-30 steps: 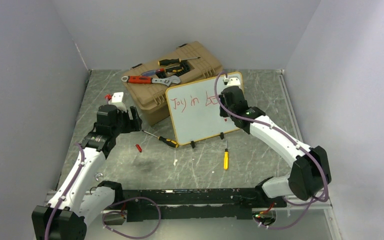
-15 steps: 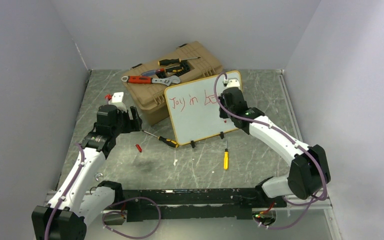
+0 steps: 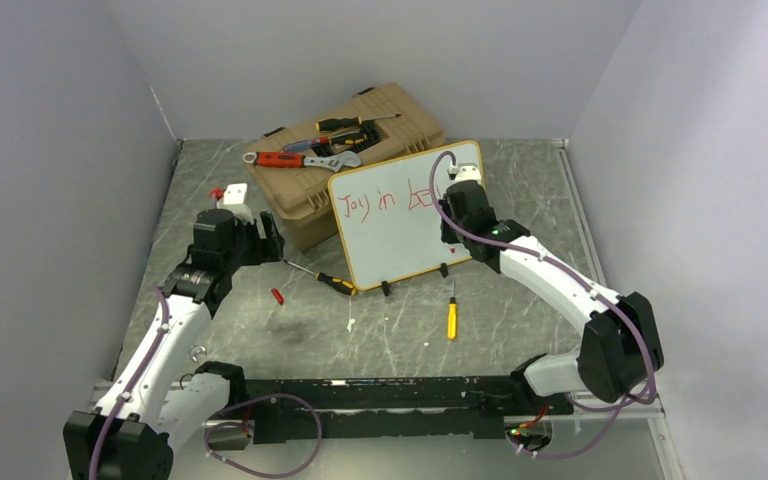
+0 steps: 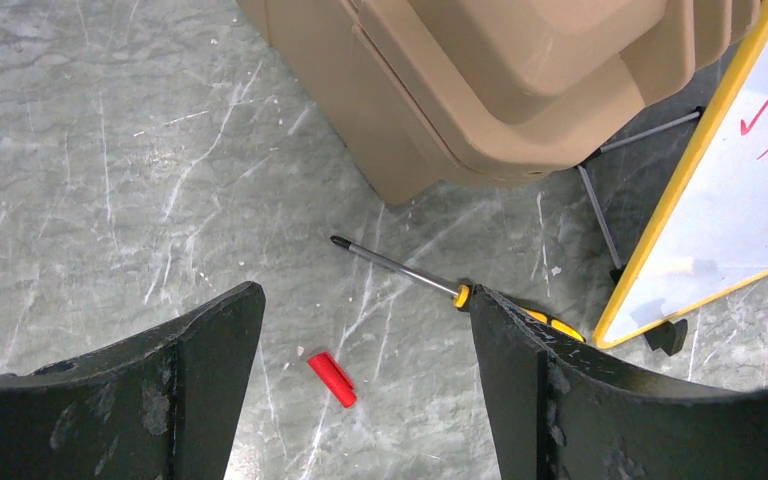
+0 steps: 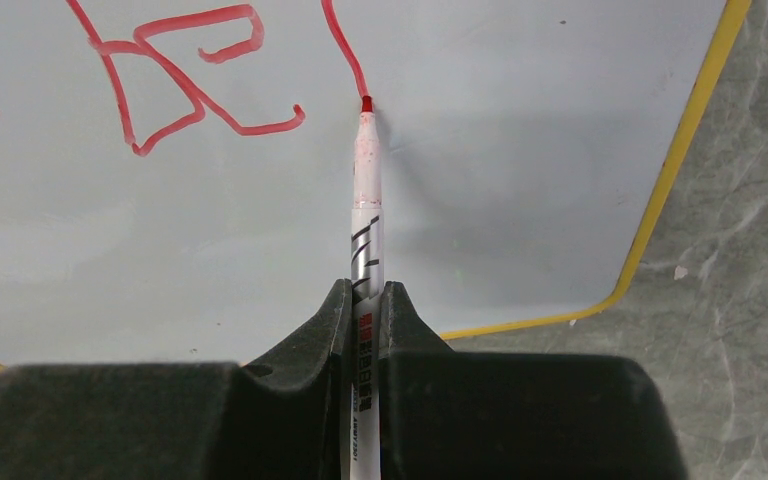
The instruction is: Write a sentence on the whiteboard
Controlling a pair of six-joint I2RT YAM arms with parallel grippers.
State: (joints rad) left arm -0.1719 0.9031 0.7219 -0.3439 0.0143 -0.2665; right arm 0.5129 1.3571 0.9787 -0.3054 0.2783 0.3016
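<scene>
Over the last second the right gripper (image 5: 365, 298) is sliding a little way down the face of the board (image 3: 400, 250), and the sentence (image 3: 378, 201) is growing with it. "Joy in" is now being followed by a finished "be", with a fresh red stroke coming down to the tip of the marker (image 5: 366, 200). By my judgement the writing is going steadily but is sitting well short of done, since only part of the first line is showing and the lower half of the board is staying bare. The right jaws are clamping tight on the marker's barrel. The marker's long axis is running straight out from the jaws, with its red tip pointing away from the wrist and pressing on the board's face at the end of that stroke. The board is standing on the table (image 3: 260, 330) on its black feet, leaning back, just in front of the toolbox (image 3: 305, 205). Its long axis is lying across the table, the right end a little farther back, and its face is looking toward the arms. The left gripper (image 4: 363, 295) is hanging motionless with its jaws well apart and nothing between them, above a screwdriver (image 4: 400, 270) and a red cap (image 4: 331, 378).
</scene>
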